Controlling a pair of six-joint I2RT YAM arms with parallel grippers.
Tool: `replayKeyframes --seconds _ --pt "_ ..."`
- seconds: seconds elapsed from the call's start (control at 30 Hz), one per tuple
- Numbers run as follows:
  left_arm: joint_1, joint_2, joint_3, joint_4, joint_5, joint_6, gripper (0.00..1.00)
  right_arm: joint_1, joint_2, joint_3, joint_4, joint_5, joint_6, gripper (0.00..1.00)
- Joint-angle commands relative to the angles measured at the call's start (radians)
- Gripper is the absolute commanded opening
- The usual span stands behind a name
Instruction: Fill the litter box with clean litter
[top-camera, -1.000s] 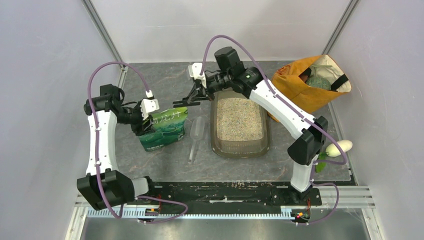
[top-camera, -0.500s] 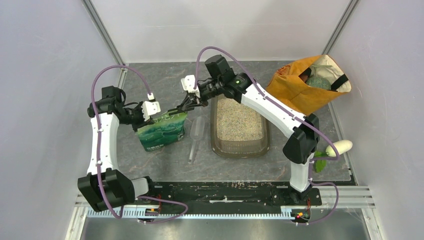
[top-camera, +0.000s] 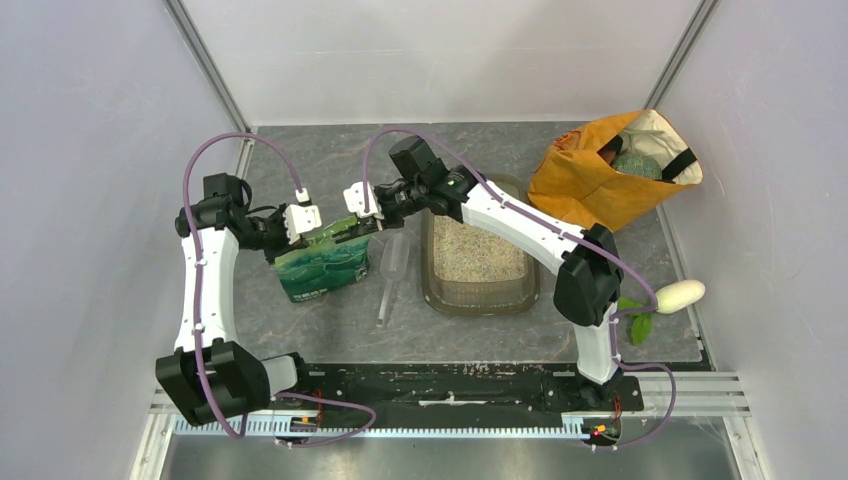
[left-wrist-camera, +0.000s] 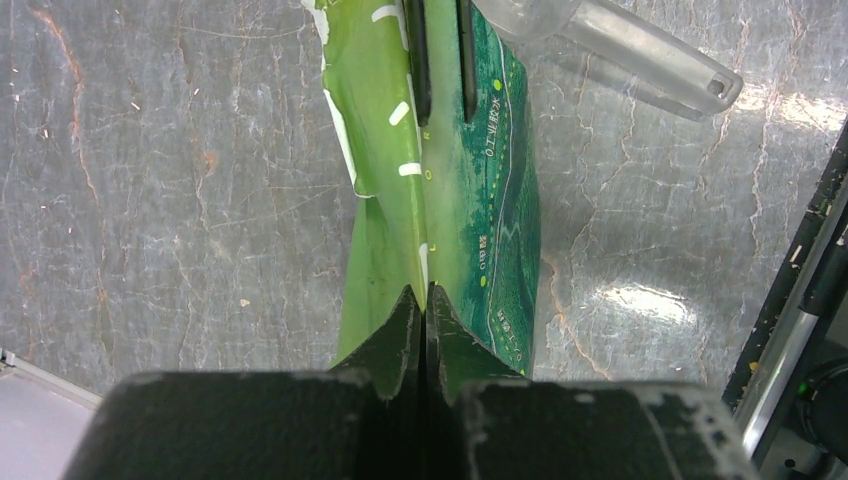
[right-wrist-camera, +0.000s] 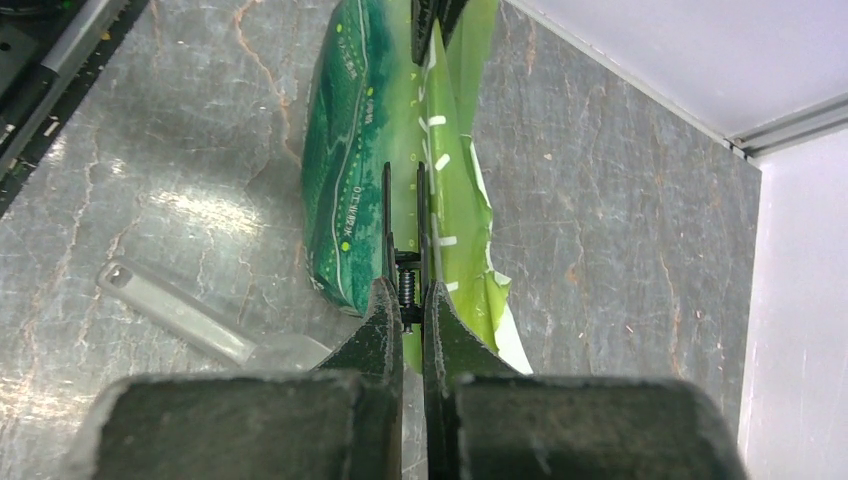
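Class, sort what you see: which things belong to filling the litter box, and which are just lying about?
For the job: litter box, litter, green pouch, black clip on its top, clear scoop.
Lying about: orange bag, white vegetable.

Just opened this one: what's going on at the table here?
Both arms are at the green pouch. The left gripper is shut on one end of its top edge. The right gripper is shut on a black clip whose prongs appear to straddle that edge. The litter box nearby already holds clean litter, with a clear scoop between them.
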Motion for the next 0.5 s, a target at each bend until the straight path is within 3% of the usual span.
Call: replayKeyframes --seconds 0.0,0.47 --pt "0.004 -0.006 0.013 -0.004 0.053 0.055 0.02 0.004 -0.026 -0.004 0.095 0.039 -0.011 0.0" --pt "0.004 0.012 0.028 -0.024 0.058 0.086 0.02 -0.061 -0.117 -0.056 0.072 0.029 -0.055 0.0"
